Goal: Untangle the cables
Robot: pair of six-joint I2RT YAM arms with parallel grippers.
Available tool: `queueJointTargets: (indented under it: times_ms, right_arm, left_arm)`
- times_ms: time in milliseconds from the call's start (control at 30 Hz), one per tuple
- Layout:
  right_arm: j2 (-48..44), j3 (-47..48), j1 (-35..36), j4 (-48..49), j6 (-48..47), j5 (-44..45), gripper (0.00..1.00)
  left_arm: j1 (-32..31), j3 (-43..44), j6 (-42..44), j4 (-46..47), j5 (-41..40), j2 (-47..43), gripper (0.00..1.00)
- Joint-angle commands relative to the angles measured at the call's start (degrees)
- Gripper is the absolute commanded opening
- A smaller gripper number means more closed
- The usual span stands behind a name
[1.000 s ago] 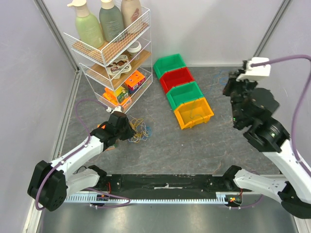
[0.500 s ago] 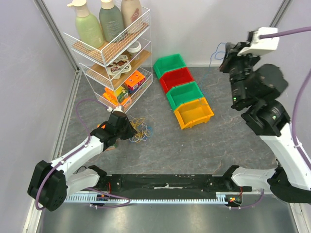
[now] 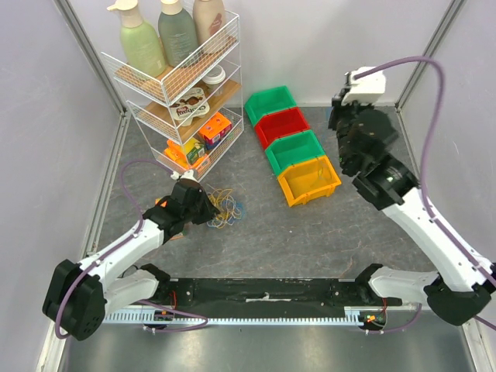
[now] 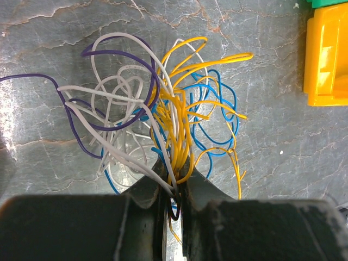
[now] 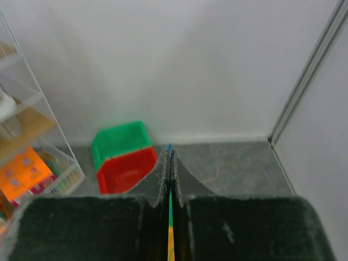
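- Right arm: has swung in from the right side toward the far edge of the table since a second ago, its purple hose now arching high overhead. Left arm and tangle sit where they were.
- right gripper [image 5: 169,157]: my fingers are pressed together, raised above the far-right part of the table. A thin blue strand shows at the fingertips, apparently a wire pinched there.
- left gripper [image 4: 175,182]: low on the table, nearly closed and clamped on a bundle of yellow, white and purple wires at once.
- cables [image 3: 223,208]: a loopy heap of yellow, white, blue and purple on the left half of the table, just in front of the rack's foot, touching my left fingertips.
- Risk, tightening: I hold several strands together, so any pull from here would likely drag the whole heap or cinch the knot.
- Risk, slip: the right-hand strand is hair-thin and could slide out of the pinch unnoticed.
- Risk, snag: a lifted wire may catch on a bin lip or the rack.
- yellow bin [image 3: 311,184]: nearest of a diagonal row at mid-table; contents too fine to tell.
- green bin [image 3: 294,151], red bin [image 3: 283,126], far green bin [image 3: 271,103]: nothing discernible inside.
- wire rack [image 3: 172,81]: far-left corner; bottles [image 3: 177,31] on the top shelf, small boxes and packets on the lower shelves.
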Motion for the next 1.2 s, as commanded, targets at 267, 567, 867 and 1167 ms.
queueJointTargets:
  times_ms: [267,567,867,1167]
  right_arm:
    - [-6.99,-22.18,-5.43,-2.93,11.78,-4.48,0.0]
    - [-14.02,-26.92,-5.43,-12.15,19.16,-15.72,0.0]
    - [-1.57,-35.72,-10.87,-7.25,20.84,-21.7,0.0]
    - [20.24,-23.69,-13.69,-12.25,18.12,-25.39,0.0]
  left_arm:
    - [0.1,-0.63,-1.52,1.63,0.66,-2.97,0.09]
    - [0.1,-0.72,-1.7,1.99,0.75,-2.79,0.09]
    - [0.1,-0.1,-1.43,1.72,4.17,-2.79,0.09]
    - [0.01,0.07,-0.2,1.9,8.75,-2.88,0.09]
